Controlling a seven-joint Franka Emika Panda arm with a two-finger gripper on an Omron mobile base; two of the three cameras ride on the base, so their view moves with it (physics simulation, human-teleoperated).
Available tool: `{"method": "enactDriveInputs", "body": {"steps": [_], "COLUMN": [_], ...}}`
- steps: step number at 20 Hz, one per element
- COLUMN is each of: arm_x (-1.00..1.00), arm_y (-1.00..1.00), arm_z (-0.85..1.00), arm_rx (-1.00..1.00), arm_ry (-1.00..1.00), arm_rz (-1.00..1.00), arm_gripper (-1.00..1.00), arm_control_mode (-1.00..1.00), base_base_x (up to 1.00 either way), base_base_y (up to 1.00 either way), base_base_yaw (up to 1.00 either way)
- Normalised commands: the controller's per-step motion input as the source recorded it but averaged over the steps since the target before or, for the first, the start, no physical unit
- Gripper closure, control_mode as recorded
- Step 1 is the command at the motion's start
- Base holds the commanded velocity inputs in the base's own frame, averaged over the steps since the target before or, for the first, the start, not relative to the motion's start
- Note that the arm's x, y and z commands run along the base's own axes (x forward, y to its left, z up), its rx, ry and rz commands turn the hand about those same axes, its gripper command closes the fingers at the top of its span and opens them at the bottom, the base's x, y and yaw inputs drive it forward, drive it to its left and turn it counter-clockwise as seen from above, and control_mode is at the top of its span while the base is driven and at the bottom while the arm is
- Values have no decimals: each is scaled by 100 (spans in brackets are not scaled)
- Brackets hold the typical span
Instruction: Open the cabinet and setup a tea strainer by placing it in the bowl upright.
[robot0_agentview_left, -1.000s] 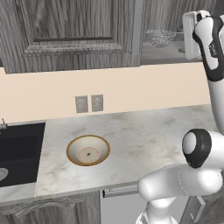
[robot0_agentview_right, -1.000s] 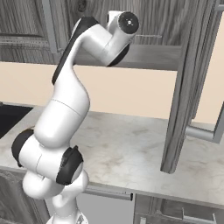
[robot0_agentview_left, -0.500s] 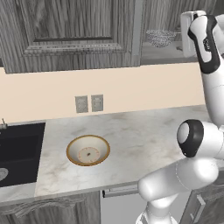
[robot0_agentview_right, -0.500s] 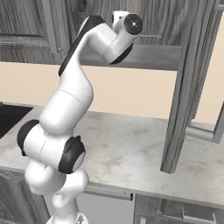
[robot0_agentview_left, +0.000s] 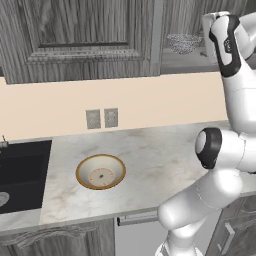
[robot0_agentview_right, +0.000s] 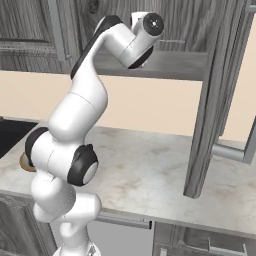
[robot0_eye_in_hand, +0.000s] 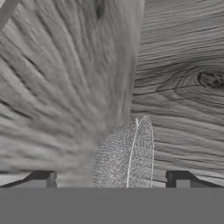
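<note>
— Claw (robot0_eye_in_hand: 111, 179) first: where is it against the tea strainer (robot0_eye_in_hand: 124, 155)?
— Spread about as wide as it goes, gripping nothing, with the strainer's mesh basket between the two tips in the hand view. Over the last second the arm has leaned further into the cabinet (robot0_agentview_left: 200, 55), so the hand now sits just beside the strainer on the shelf (robot0_agentview_right: 175, 65).
— So the door (robot0_agentview_right: 212, 100) is dealt with?
— It stands swung out, yes. I judge the reach nearly finished and the closing squeeze next, though I cannot tell whether the tips already touch the mesh.
— And the bowl (robot0_agentview_left: 100, 171)?
— On the counter (robot0_agentview_left: 165, 160), well below and left of the strainer, holding nothing. The sink (robot0_agentview_left: 22, 175) lies further left.
</note>
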Motion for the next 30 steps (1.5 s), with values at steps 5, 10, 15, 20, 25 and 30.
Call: {"method": "enactDriveInputs", "body": {"steps": [5, 10, 15, 20, 25, 30], "arm_x": [22, 19, 14, 19, 19, 20], "arm_y": [0, 0, 0, 0, 0, 0], "arm_z": [0, 0, -4, -13, -19, -3], "arm_rx": [-8, -5, -2, -1, -2, 0], "arm_ry": [7, 8, 0, 3, 3, 0], "arm_rz": [-1, 0, 0, 0, 0, 0], "arm_gripper": [-100, -100, -100, -100, -100, -100], "arm_control_mode": [-100, -100, -100, -100, -100, -100], "base_base_x": [0, 0, 0, 0, 0, 0], "base_base_y": [0, 0, 0, 0, 0, 0], "base_base_yaw": [0, 0, 0, 0, 0, 0]}}
